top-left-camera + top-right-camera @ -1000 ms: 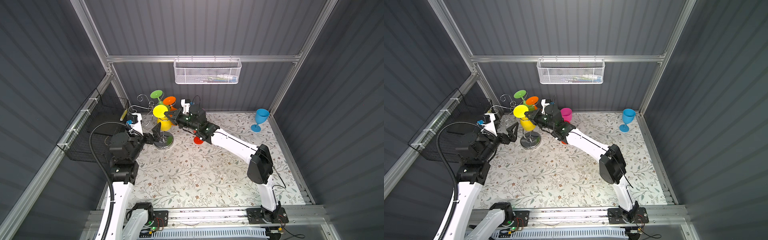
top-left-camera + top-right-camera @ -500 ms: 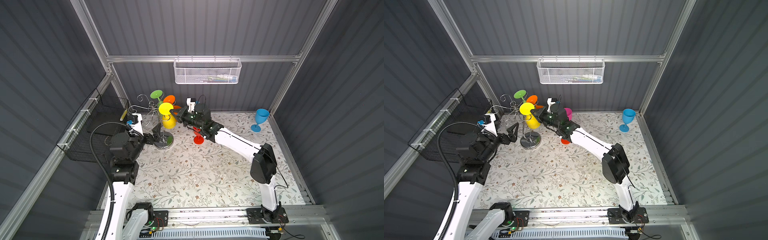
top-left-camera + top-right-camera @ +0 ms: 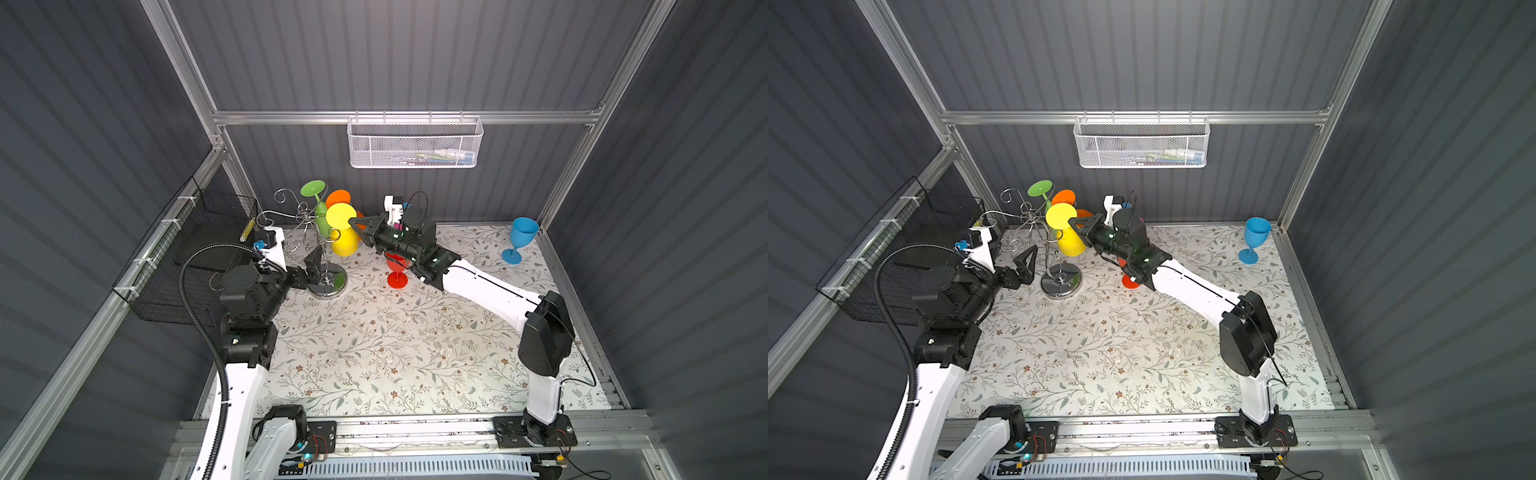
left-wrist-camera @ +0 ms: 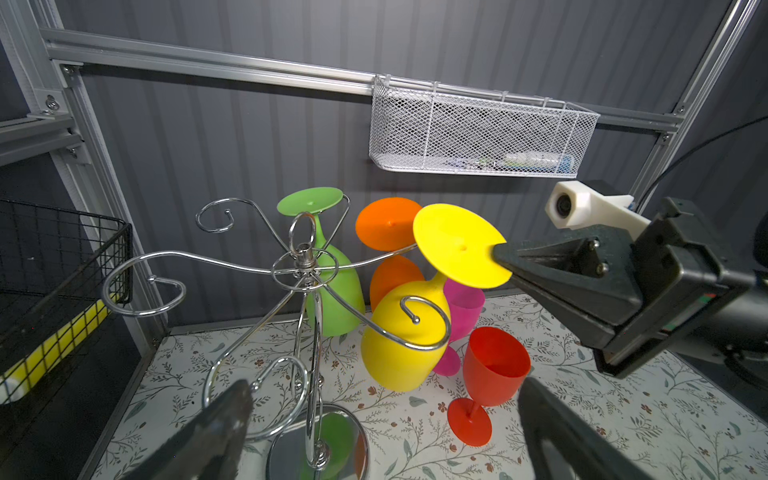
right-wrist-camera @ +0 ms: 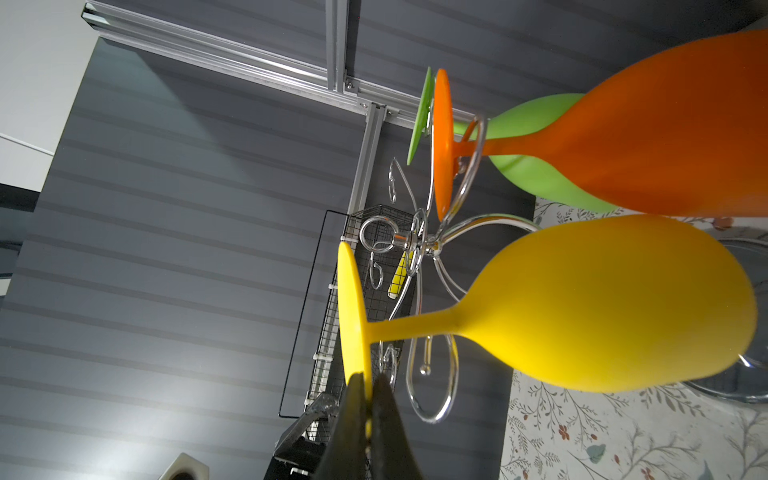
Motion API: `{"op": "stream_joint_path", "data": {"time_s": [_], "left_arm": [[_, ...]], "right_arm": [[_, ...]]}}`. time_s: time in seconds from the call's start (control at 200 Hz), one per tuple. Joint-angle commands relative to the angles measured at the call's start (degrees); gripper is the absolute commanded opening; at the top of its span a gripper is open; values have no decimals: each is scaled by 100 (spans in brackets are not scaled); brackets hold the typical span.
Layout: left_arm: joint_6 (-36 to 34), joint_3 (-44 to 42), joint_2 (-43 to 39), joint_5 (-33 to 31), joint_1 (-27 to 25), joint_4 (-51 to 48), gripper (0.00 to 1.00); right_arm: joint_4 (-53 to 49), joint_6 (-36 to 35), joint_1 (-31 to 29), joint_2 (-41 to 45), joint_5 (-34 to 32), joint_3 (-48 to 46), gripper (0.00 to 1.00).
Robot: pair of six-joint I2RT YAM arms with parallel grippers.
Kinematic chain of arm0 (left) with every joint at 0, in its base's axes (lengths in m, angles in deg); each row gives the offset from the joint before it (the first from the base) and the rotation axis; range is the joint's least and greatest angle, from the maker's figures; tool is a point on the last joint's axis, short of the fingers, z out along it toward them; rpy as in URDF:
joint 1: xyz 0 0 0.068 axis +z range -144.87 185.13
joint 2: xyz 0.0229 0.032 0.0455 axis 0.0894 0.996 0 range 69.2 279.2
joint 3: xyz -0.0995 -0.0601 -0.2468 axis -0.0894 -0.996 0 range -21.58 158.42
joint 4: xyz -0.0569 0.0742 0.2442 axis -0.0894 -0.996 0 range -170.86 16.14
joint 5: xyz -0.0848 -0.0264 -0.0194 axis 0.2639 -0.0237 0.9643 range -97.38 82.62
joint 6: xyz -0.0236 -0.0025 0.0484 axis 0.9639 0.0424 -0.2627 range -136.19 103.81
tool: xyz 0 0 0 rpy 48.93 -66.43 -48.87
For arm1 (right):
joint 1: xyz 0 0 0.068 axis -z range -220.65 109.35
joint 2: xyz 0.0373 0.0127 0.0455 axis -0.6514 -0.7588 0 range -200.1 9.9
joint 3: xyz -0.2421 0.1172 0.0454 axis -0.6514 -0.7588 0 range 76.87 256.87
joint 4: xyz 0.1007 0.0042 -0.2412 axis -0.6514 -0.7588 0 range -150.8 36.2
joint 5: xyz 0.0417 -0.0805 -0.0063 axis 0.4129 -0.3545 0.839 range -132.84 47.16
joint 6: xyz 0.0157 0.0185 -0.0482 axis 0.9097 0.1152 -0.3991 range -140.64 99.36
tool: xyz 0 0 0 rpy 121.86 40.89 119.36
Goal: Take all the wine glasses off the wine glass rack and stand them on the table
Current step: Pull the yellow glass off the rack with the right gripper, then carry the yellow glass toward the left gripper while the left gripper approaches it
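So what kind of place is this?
Likely a robot test booth: grey panel walls on an aluminium frame, two arms bolted to a front rail, plastic wine glasses hanging on a chrome rack as props.

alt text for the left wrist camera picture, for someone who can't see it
The right gripper pinches the foot of an upside-down, tilted yellow glass next to a chrome wire rack. A green glass and an orange glass hang upside down on it; a red glass and a pink glass stand on the flowered table.

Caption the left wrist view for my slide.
Right gripper pinches the yellow wine glass by its foot beside the wine glass rack.
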Motion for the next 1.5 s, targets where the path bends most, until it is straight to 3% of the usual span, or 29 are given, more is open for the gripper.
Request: {"op": "stream_joint_path", "data": {"time_s": [0.0, 0.33, 0.54, 0.73, 0.935, 1.146, 1.331, 1.491], "left_arm": [[49, -20, 44, 30, 9, 42, 99], [111, -24, 106, -63, -91, 11, 100], [361, 59, 115, -611, -298, -111, 100], [725, 601, 191, -1298, -421, -701, 100], [1465, 1026, 203, -1832, -421, -1640, 100], [2795, 1515, 77, -2354, -421, -3517, 95], [3809, 1392, -148, -1880, -424, -4443, 95], [4699, 1349, -165, -2001, -421, -5457, 94]], "right_arm": [[331, 21, 68, 274, -7, -215, 0], [653, -241, 89, 916, 24, -1111, 0], [913, -578, 91, 1364, 186, -1715, 0], [848, -1311, 72, 1894, 336, -2136, 0], [738, -2563, -64, 2555, 283, -2778, 0], [601, -4189, -378, 3304, 75, -3500, 0], [362, -6171, -1097, 3912, -571, -4160, 0], [240, -7384, -1756, 3999, -1202, -4534, 0]]}}
